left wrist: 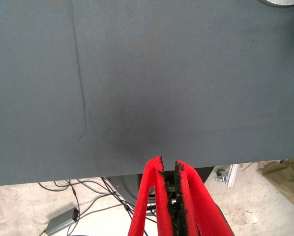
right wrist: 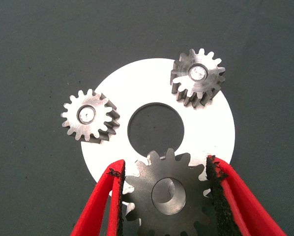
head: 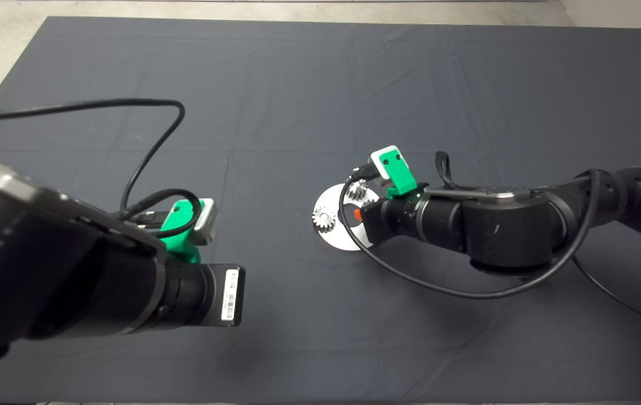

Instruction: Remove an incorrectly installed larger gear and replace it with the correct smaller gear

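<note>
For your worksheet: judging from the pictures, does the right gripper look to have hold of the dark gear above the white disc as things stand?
Probably yes. The right gripper is closed, one finger on each side of the dark gear, which it holds above the edge of the white disc. The two silvery gears stand apart.

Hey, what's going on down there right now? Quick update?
Right gripper closed on a dark gear, holding it above the white ring plate. Two silvery gears sit on the plate's rim. Left gripper shut, idle over bare mat.

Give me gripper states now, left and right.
Left gripper: shut, empty, above bare mat.
Right gripper: closed on a gear, holding it above the white disc.
</note>
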Motion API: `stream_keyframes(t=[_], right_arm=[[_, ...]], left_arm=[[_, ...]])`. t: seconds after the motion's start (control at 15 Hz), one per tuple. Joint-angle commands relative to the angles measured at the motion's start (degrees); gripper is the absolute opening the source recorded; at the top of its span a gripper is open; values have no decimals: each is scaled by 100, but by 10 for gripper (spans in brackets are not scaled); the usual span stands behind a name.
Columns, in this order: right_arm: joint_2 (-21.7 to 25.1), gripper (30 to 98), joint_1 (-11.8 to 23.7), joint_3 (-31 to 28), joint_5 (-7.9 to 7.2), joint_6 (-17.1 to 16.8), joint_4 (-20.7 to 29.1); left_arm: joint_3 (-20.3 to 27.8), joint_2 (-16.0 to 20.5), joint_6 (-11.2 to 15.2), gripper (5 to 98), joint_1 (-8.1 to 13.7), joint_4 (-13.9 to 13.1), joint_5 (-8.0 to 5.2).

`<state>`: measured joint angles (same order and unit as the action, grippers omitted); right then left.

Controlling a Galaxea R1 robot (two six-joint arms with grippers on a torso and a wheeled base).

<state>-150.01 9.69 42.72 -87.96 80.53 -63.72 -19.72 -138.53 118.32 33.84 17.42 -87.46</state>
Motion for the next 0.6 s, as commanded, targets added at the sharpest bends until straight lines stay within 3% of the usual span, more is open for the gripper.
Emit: stream_keyframes(t=[0.0,0.53], right_arm=[[-18,350,-95,-2,-495,-36,-334],[100,348,-318,154,-486,-83,-448]], left_arm=[[-21,6,51,53,2,121,-413],[-21,-12,51,52,-26,198,-413]])
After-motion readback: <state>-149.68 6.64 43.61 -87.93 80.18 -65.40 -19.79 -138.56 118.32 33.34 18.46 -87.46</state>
